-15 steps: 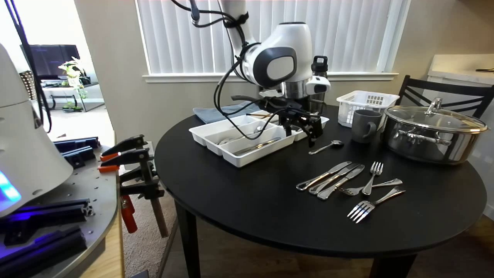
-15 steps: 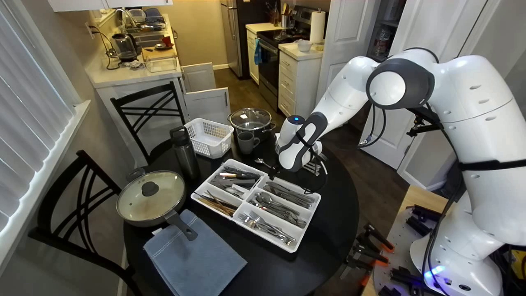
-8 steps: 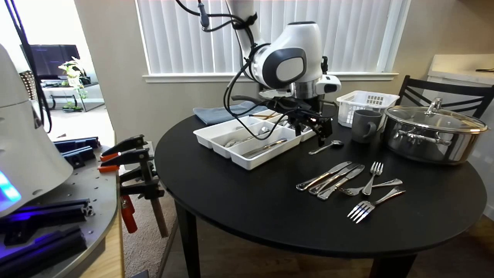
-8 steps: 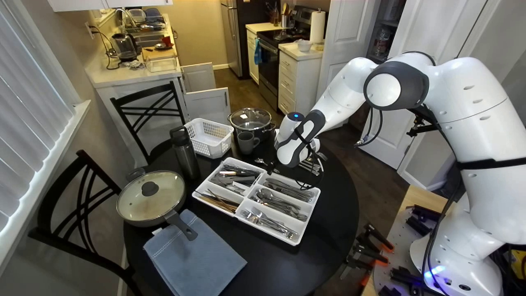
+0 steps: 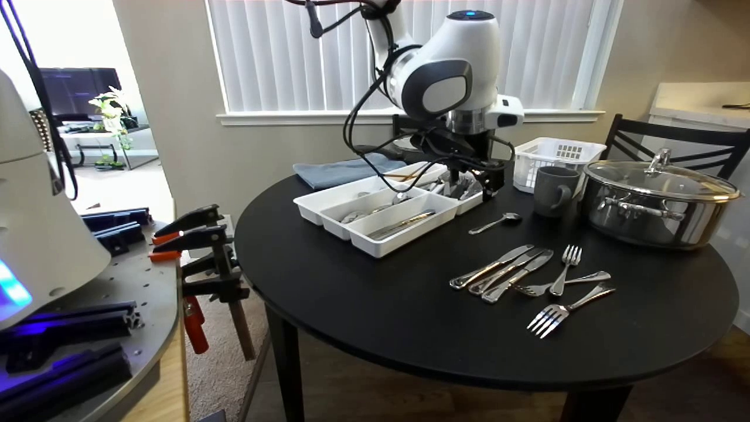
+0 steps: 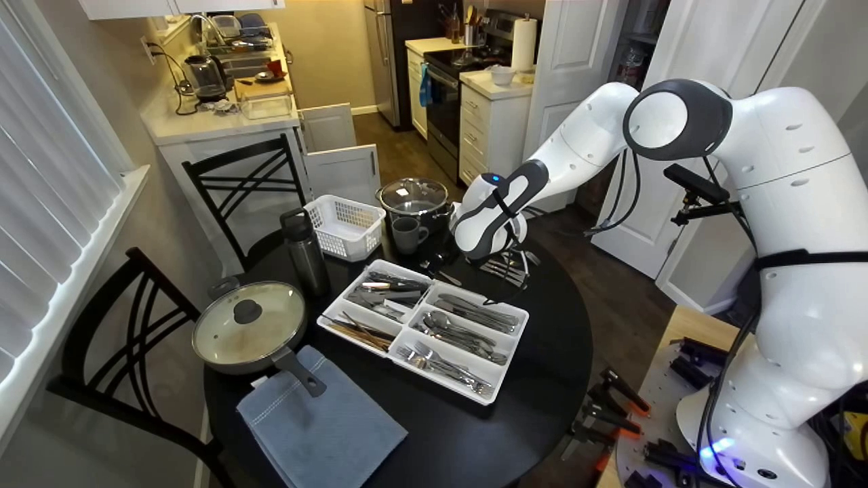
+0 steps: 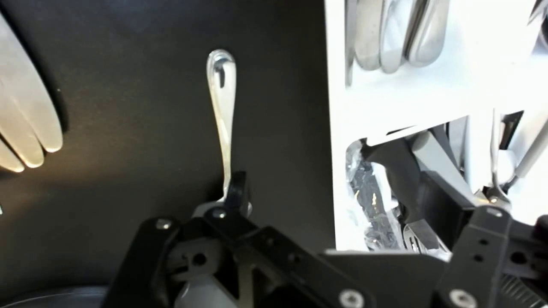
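On the left of the black round table (image 5: 404, 310): a white plastic cutlery tray (image 5: 410, 233), shifted slightly rightward in an exterior view over the last second; its far compartments lie partly behind the black two-fingered gripper (image 5: 472, 185), and the dark and grey utensils (image 7: 398, 175) there are hard to tell apart.
Gripper: above the tray's right end, farther right and higher in that view than a second ago; its fingers stand spread wide.
Silver metal spoon (image 7: 223, 98): on the table just right of the tray, unmoved; in the wrist view one black finger (image 7: 237, 190) covers most of its bowl.
Three silver knives (image 5: 504, 272): side by side, unmoved, cut off at the wrist view's left edge.
Grey handled mug (image 5: 551, 193): upright, same spot.
Three silver forks (image 5: 559, 283): unmoved, two crossing.
Steel pot with glass lid (image 5: 650, 220): far right, unchanged.
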Available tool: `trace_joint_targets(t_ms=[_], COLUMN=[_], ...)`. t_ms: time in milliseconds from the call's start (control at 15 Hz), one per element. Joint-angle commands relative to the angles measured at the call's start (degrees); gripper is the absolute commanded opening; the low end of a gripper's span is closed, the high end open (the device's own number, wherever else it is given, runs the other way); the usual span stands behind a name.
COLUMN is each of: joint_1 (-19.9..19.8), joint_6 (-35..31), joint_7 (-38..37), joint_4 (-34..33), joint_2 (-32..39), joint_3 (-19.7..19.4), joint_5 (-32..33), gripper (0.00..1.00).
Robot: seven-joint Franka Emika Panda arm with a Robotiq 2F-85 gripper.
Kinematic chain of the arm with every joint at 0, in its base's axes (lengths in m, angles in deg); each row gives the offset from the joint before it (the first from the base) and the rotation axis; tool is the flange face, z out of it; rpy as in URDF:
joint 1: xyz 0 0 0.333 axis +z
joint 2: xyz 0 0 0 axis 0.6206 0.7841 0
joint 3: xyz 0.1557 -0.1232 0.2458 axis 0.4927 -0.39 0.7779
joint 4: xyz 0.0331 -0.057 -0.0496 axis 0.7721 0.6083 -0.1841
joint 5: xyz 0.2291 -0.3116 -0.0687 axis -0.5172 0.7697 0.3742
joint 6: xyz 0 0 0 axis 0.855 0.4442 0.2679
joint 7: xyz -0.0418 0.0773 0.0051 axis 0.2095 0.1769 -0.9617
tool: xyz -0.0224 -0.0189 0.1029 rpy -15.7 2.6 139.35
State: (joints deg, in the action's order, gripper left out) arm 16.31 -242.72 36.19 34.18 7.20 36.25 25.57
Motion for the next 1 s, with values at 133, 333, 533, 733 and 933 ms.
trace_joint_targets(t_ms=[133, 333, 533, 733, 933], joint_1=[5.7, 8.3, 8.6, 8.8, 11.0], joint_6=[-4.4, -3.6, -1.2, 1.8, 8.4], joint_7=[-1.1, -1.4, -1.0, -1.1, -3.4], joint_4=[0.9, -1.0, -3.9, -7.9, -13.0], joint_2=[-1.7, 0.3, 3.4, 6.4, 7.7], joint_3=[-9.1, -12.4, -12.5, -12.5, -15.1], joint_5=[2.2, 3.1, 3.0, 2.6, 2.0], gripper=[1.0, 1.0, 1.0, 1.0, 1.0])
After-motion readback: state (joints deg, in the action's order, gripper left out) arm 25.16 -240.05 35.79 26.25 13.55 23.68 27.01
